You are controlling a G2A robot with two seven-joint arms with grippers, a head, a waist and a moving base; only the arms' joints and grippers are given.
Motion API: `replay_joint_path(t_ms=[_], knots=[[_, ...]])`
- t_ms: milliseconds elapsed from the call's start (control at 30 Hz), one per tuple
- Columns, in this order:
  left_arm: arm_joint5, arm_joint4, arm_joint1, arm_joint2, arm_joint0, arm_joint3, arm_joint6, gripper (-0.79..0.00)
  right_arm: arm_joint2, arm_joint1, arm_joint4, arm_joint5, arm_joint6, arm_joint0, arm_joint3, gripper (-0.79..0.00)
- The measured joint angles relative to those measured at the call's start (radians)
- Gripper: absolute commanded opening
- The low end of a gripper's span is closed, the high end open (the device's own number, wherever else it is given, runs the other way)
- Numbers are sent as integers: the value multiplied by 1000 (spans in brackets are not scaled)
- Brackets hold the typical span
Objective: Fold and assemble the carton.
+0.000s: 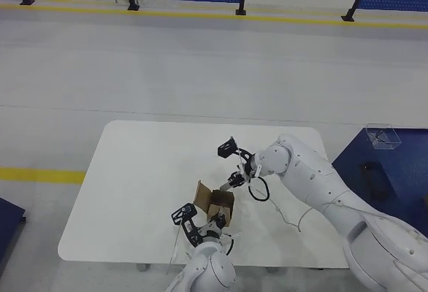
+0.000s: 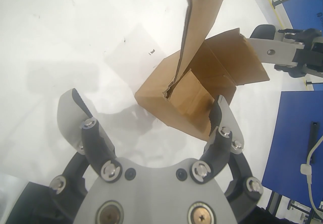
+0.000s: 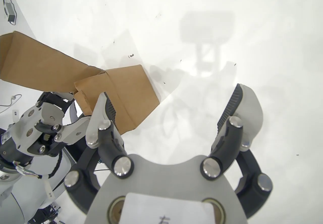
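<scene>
Now the left tool (image 2: 147, 98) is spread wide, the open-flapped carton (image 2: 191, 88) just ahead of it. The right tool (image 3: 172, 92) is spread too, the carton close beside it.

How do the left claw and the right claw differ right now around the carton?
The left claw sits on the robot's side of the carton, the right claw on its far side. A left finger is at the carton's low corner; a right finger sits behind a raised flap. Both are open, and neither grips the carton.
</scene>
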Motion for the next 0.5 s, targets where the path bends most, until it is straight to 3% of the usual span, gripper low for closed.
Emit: replay_joint_path(t_ms=[500], knots=[[9, 35, -11, -7, 1, 6, -29, 0, 8, -11, -77, 41, 44, -47, -78, 0]])
